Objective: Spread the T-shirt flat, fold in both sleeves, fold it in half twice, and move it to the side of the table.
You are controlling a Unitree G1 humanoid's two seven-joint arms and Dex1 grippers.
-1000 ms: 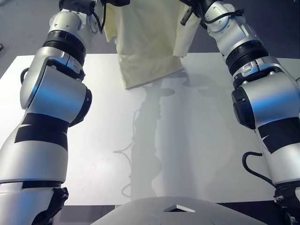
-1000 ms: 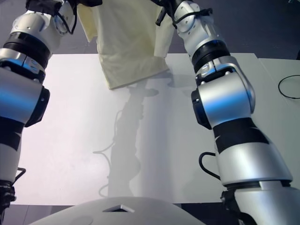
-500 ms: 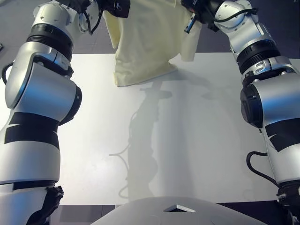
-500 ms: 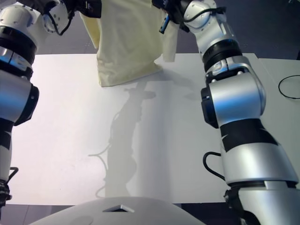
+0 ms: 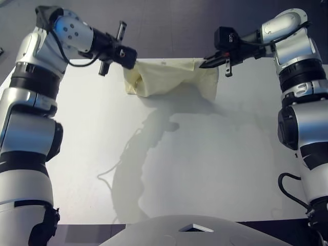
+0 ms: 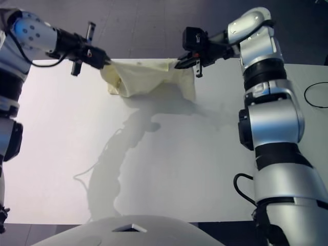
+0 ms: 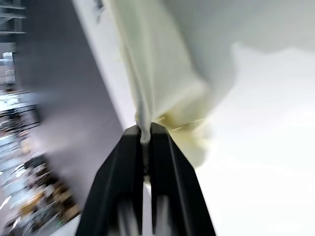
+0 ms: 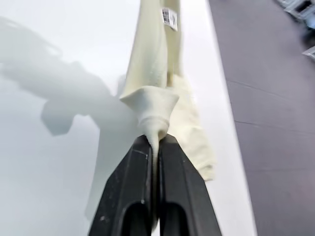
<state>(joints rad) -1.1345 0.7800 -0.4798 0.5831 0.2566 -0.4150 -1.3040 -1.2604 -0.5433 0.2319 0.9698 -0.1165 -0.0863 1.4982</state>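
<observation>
We are bringing the T-shirt [image 5: 169, 77] down from its high hang onto the far edge of the table [image 5: 215, 154]. The left gripper [image 5: 135, 61] and right gripper [image 5: 202, 64] are staying clamped on its top corners and drawing apart. Spreading is underway, but the cloth is still sagging bunched.

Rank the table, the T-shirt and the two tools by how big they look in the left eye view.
1. table, by far the largest.
2. T-shirt, bunched up between the tools.
3. left tool and right tool: they look about alike, so neither ranks above the other.
</observation>
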